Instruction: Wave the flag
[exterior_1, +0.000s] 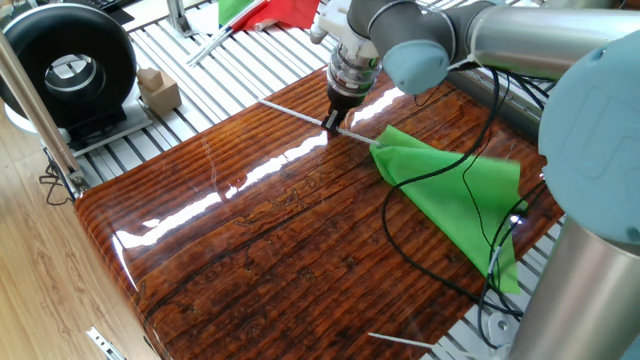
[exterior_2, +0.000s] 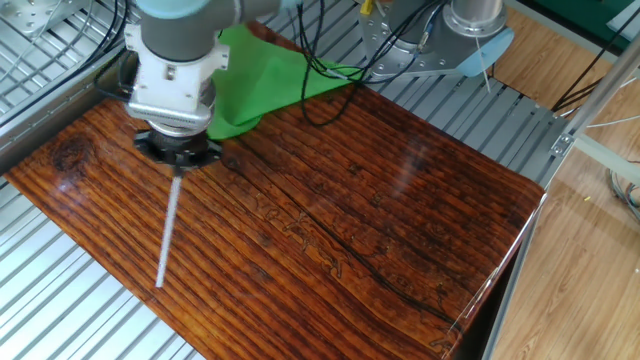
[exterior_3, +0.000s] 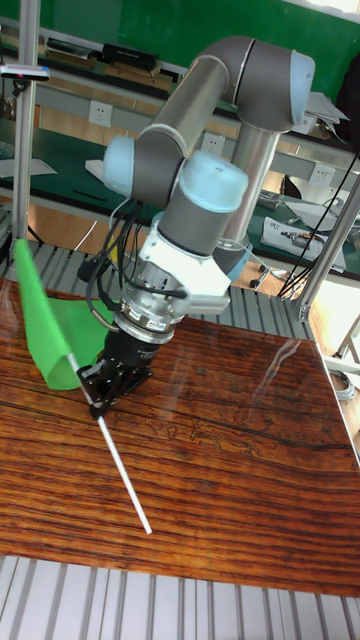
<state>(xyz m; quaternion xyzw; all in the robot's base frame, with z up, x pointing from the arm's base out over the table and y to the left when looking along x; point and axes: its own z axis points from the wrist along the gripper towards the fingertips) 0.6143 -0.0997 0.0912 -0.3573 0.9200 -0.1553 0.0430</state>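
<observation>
The flag is a bright green cloth (exterior_1: 450, 190) on a thin grey-white rod (exterior_1: 290, 110). It lies low over the wooden table (exterior_1: 250, 240), with the cloth spread toward the arm's base. My gripper (exterior_1: 333, 120) points straight down and is shut on the rod close to the cloth. In the other fixed view the gripper (exterior_2: 178, 163) hides the grasp, the rod (exterior_2: 168, 235) sticks out toward the table's front edge and the cloth (exterior_2: 255, 75) bunches behind it. The tall fixed view shows the gripper (exterior_3: 103, 385) clamped on the rod (exterior_3: 125, 465), the cloth (exterior_3: 45, 320) rising to its left.
A red-and-green flag (exterior_1: 270, 12) on a thicker pole lies on the slatted surface behind the table. A black round device (exterior_1: 68, 70) and a small wooden block (exterior_1: 158, 88) sit at the far left. Black cables (exterior_1: 400, 235) trail across the table.
</observation>
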